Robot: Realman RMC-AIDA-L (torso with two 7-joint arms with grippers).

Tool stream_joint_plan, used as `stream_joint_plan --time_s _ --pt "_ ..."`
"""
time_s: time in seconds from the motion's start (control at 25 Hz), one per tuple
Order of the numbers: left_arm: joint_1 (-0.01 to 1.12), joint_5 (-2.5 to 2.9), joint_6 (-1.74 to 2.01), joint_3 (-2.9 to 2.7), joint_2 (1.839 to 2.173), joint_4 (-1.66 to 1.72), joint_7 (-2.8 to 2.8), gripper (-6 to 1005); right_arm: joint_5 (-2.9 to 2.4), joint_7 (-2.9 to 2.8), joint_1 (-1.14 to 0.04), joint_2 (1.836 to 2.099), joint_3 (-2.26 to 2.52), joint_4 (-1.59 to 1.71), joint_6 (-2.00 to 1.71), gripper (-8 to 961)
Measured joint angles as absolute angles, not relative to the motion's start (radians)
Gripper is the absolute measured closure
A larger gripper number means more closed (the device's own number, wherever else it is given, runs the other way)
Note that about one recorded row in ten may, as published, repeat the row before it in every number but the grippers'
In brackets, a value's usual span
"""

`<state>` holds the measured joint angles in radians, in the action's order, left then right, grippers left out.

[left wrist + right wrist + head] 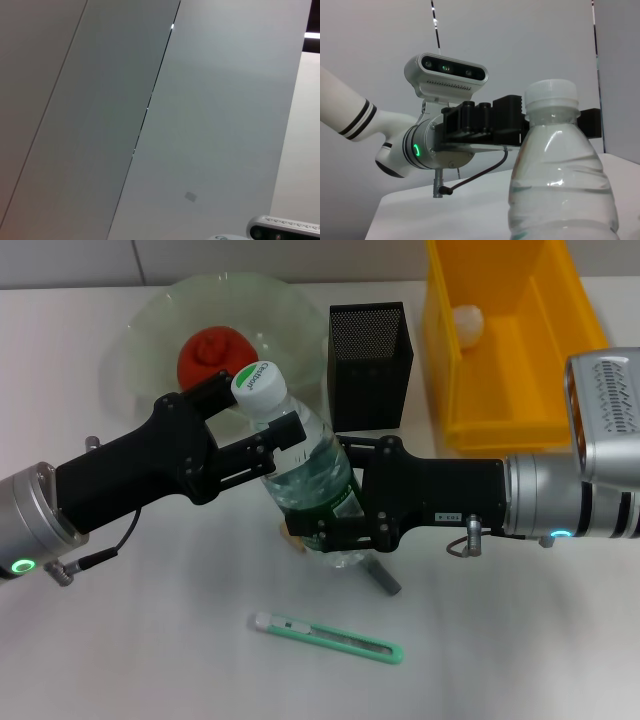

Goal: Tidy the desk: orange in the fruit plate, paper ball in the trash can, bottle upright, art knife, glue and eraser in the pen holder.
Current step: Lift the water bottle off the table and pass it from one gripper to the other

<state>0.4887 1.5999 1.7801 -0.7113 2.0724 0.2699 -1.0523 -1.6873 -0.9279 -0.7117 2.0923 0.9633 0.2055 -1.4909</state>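
Standing the bottle [305,465] on the counter [520,640] calls for both hands: in the head view, the left hand [262,440] pinches its neck, the right hand [335,525] clamps its body, so ease the base flat before letting go. The cap's green print reads "C'estbon". Left wrist view shows mostly wall. Right wrist view shows the bottle [560,170] near-upright, left hand [520,117] behind it.

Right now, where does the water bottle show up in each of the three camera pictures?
Head view: water bottle at centre, between both arms.
Left wrist view: only a sliver of its cap at the bottom edge.
Right wrist view: fills the lower right.
Shared landmark: the white cap.
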Motion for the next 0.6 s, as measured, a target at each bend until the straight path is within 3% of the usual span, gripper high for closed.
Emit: stream_joint_plan --time_s 0.48,0.6 --pt "0.499 1.600 1.777 -0.709 2.072 0.264 -1.051 316 -1.687 -0.927 -0.712 2.092 0.963 0.202 -1.491 205" --pt "0.501 1.600 1.773 -0.709 2.072 0.262 -1.051 503 -1.687 -0.927 -0.712 2.092 0.963 0.202 -1.491 204"
